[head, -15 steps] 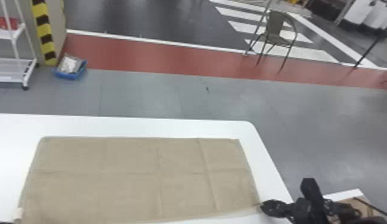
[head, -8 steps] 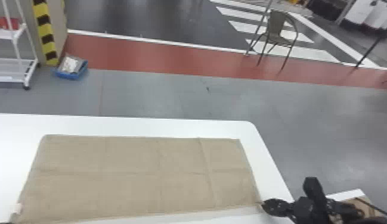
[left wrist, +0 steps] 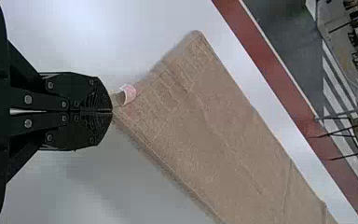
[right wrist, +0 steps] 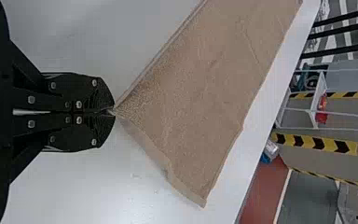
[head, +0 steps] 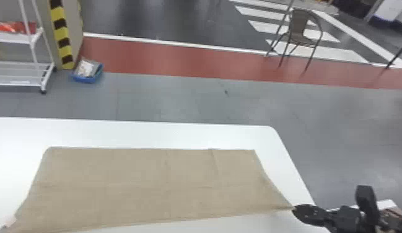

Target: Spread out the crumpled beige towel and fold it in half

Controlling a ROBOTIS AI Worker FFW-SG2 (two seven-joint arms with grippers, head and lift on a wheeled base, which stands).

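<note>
where right claw (head: 294,210) pinches, creased towel (head: 141,186) tapers.

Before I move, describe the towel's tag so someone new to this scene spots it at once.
Start at the white table and the beige towel stretched out over it. Go to the towel's near left corner, where the left gripper is shut on the cloth. The tag is the small loop at the edge there, pale pinkish-white against beige cloth and black gripper.
</note>
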